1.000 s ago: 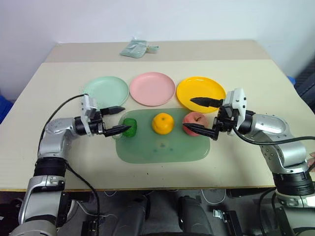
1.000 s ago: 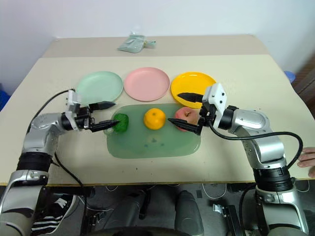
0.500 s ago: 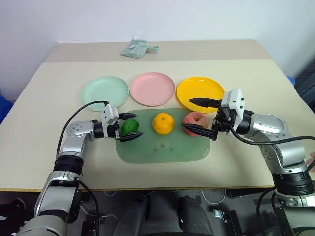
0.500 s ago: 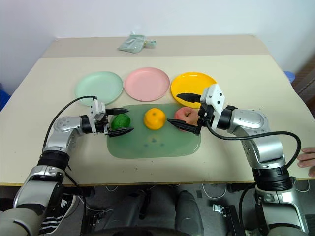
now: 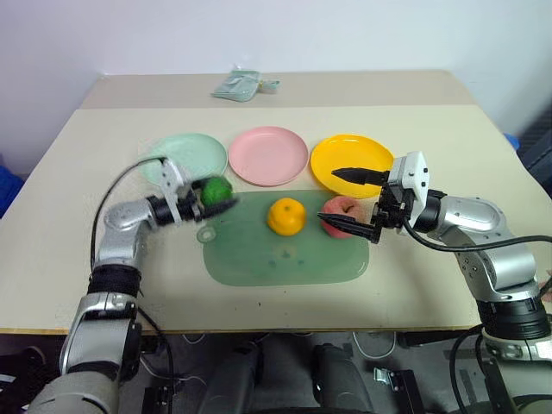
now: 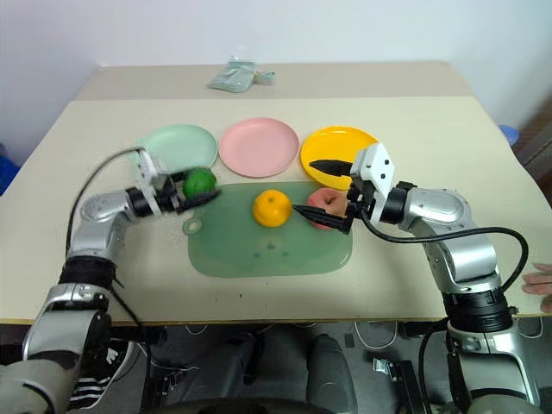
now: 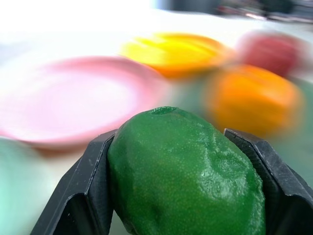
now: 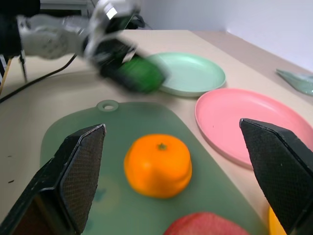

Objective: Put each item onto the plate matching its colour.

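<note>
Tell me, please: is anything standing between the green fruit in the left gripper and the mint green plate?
Nothing visible does. The left gripper holds the green fruit beside the mint green plate, whose surface is bare.

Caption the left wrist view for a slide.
Left gripper clamps the green fruit, with pink plate, yellow plate and orange beyond.

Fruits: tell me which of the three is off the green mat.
The dark green fruit, clamped in the left gripper and raised beside the mint plate. The orange and apple lie on the mat.
</note>
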Action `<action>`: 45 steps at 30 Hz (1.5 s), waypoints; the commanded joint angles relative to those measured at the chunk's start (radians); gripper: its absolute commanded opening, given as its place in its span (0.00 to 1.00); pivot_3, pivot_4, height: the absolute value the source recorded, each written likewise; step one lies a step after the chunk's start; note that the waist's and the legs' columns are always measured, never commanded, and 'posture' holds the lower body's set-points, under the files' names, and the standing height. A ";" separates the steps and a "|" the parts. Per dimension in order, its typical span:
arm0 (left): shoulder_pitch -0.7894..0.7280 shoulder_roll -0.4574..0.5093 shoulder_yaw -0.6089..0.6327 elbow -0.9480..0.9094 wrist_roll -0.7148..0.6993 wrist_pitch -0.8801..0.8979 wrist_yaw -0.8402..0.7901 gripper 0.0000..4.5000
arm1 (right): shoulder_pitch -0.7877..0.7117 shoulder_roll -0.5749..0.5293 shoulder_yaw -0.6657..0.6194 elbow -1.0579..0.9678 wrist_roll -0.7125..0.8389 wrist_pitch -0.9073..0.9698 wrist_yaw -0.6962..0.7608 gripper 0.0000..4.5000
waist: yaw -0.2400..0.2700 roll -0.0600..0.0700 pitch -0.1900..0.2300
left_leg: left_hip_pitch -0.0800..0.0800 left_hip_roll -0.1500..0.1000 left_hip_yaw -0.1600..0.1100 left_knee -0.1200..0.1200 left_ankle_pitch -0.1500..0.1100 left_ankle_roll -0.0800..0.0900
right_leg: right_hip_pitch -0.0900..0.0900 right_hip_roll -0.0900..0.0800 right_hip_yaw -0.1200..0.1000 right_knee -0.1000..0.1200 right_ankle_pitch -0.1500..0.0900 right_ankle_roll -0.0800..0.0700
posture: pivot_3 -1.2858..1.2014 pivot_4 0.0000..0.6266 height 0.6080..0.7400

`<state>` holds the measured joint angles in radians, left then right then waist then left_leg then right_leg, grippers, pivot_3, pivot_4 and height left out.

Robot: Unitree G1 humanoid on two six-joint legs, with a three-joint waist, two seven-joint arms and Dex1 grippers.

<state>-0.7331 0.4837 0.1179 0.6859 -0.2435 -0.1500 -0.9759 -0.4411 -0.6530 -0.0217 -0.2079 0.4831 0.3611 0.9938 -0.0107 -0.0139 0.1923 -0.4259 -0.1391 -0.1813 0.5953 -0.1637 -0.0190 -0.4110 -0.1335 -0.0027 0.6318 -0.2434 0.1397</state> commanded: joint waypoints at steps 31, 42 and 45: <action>-0.046 -0.119 -0.049 -0.125 -0.162 0.113 -0.259 1.00 | -0.116 0.113 -0.009 0.071 -0.066 -0.083 -0.107 1.00 | -0.020 0.000 0.000 | 0.000 -0.001 0.001 0.001 0.000 0.000 | 0.001 0.000 0.000 0.000 0.003 0.002 | 0.52 0.24 1.00; -0.016 -0.117 -0.091 -0.232 -0.197 0.240 -0.350 1.00 | -0.092 0.088 -0.021 0.039 -0.058 -0.068 -0.103 1.00 | -0.027 0.000 0.000 | 0.000 -0.001 -0.001 0.001 0.000 0.000 | 0.001 0.001 0.000 0.000 0.003 0.002 | 0.52 0.24 1.00; -0.024 -0.104 -0.083 -0.238 -0.188 0.245 -0.329 1.00 | -0.084 0.085 -0.019 0.025 -0.051 -0.059 -0.102 1.00 | -0.028 0.000 0.000 | 0.000 -0.001 -0.001 0.001 0.000 0.000 | 0.001 0.001 0.000 0.000 0.003 0.002 | 0.52 0.24 1.00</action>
<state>-0.7248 0.3663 0.0166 0.4843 -0.4258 0.1052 -1.3116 -0.5179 -0.5597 -0.0162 -0.1352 0.4121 0.3019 0.8916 -0.0384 -0.0140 0.1921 -0.4257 -0.1404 -0.1821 0.5962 -0.1634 -0.0189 -0.4101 -0.1330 -0.0022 0.6318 -0.2404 0.1416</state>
